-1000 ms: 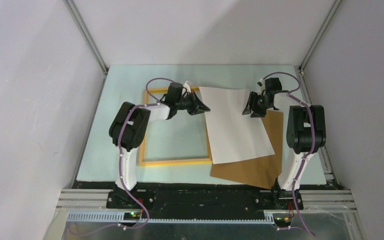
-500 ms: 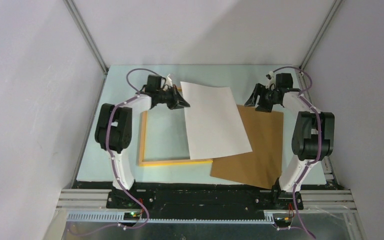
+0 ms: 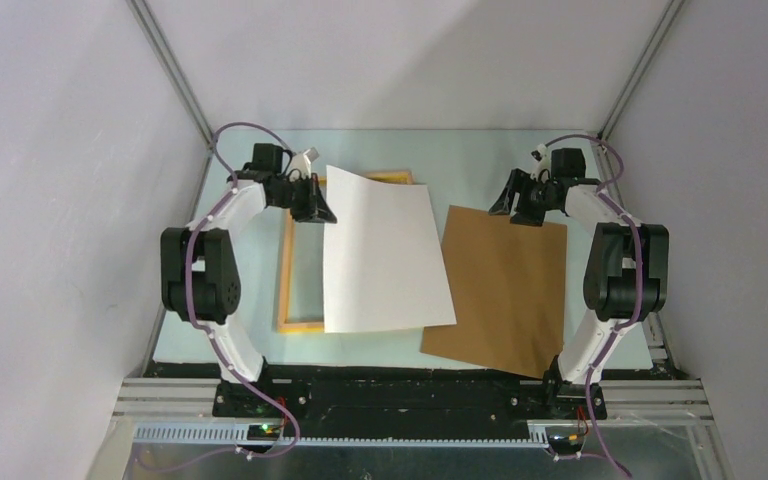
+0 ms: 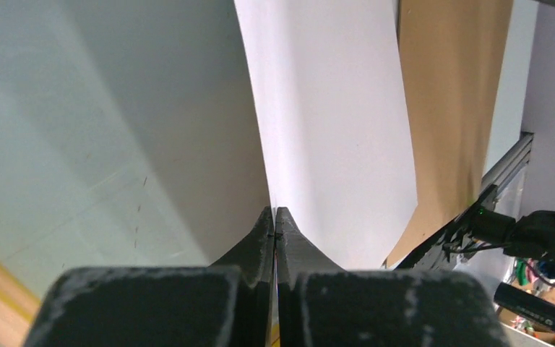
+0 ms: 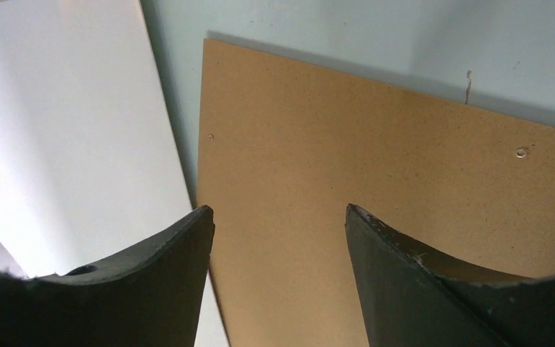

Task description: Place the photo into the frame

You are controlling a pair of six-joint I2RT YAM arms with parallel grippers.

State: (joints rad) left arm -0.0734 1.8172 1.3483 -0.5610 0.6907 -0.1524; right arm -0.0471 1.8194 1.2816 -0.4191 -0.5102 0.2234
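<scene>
Between clamped jaws of the left gripper (image 4: 274, 217), left edge of the photo (image 3: 385, 255).

Soft, even light is coming from overhead, making the top view bright and sharp. Left of the left gripper (image 4: 274, 217), the lifted photo (image 4: 332, 108) is throwing a broad grey shadow across the table (image 4: 58, 108), while its white back is glaring to the right of the tips. Ahead of the right gripper (image 5: 278, 217) the backing board (image 5: 376, 144) is showing crisp. Both grippers' near bodies are blurring.
</scene>
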